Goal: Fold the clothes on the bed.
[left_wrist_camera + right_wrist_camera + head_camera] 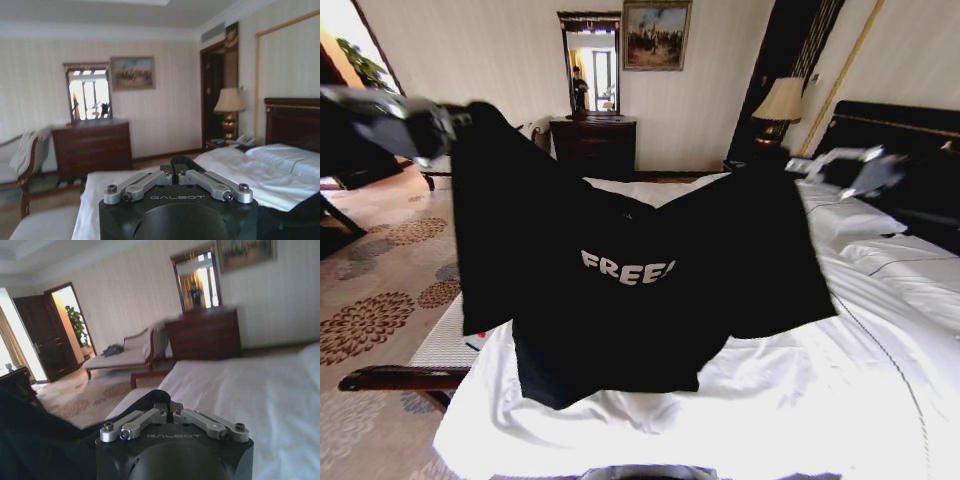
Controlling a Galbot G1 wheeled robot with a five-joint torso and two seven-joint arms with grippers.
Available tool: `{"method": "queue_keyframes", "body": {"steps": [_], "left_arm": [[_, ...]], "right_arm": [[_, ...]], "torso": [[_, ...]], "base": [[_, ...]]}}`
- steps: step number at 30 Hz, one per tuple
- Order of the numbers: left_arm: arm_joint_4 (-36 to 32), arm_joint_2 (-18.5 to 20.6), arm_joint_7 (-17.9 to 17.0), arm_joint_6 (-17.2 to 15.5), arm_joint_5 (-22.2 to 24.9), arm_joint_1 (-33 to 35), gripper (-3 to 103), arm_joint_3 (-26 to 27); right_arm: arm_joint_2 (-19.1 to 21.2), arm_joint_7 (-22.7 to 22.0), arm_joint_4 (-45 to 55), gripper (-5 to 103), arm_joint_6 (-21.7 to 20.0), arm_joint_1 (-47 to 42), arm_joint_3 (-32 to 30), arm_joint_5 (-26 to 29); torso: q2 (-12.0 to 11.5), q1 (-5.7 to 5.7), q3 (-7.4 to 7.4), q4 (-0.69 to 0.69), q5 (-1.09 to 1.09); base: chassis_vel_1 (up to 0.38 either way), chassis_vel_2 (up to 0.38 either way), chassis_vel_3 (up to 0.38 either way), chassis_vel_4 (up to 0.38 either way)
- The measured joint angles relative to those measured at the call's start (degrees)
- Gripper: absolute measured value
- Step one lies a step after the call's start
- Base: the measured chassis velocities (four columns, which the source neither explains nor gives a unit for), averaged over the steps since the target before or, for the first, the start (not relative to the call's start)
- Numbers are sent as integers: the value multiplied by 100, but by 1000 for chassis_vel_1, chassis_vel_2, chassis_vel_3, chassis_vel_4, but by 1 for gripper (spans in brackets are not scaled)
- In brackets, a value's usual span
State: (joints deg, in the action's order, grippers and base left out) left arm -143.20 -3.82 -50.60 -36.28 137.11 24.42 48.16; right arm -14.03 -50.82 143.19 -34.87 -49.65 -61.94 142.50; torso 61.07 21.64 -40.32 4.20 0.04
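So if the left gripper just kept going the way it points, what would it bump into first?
Probably the dark wooden dresser against the far wall. The left gripper, shut on the black T-shirt, points across the bed toward it, though depth is hard to judge.

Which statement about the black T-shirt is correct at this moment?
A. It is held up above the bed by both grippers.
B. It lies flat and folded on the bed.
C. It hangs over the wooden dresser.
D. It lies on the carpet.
A: the black T-shirt hangs spread in the air between the left gripper and the right gripper, with only its lower edge touching the bed.
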Motion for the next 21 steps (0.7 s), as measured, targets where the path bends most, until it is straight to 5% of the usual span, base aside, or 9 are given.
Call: {"method": "queue_keyframes", "body": {"steps": [4, 6, 9, 12, 14, 21], "left_arm": [[4, -628, 49, -120, -1426, 1544, 0, -16], [5, -704, 79, -127, -1614, 1745, 0, -28], [8, -1125, 307, -154, -2797, 2598, 0, -367], [10, -1274, 446, -155, -3382, 2749, 0, -688], [15, -1610, 635, -111, -4404, 2563, 0, -1809], [524, -2345, 859, 29, -5710, 1982, 0, -3421]], "right_arm": [[-730, 311, -3, 1, 208, -144, 973, -785], [-796, 335, -3, 1, 227, -142, 1075, -857], [-1202, 600, -9, 1, 319, -139, 1993, -1718], [-1332, 777, -16, 1, 361, -139, 2336, -2131], [-1550, 1113, -363, 1, 469, -79, 2935, -2852], [-1901, 1672, -1077, 1, 649, 46, 3733, -3916]], "torso": [[0, 0, 0, 1, -4], [0, 0, -1, 0, -4], [0, 0, 0, -1, -5], [0, 0, 0, -1, -3], [1, 0, 0, -1, -5], [0, 0, 0, 2, -3]], "base": [[0, 0, 0, 0], [0, 0, 0, 0], [0, 0, 0, 0], [0, 0, 0, 0], [0, 0, 0, 0], [0, 0, 0, 0]]}}
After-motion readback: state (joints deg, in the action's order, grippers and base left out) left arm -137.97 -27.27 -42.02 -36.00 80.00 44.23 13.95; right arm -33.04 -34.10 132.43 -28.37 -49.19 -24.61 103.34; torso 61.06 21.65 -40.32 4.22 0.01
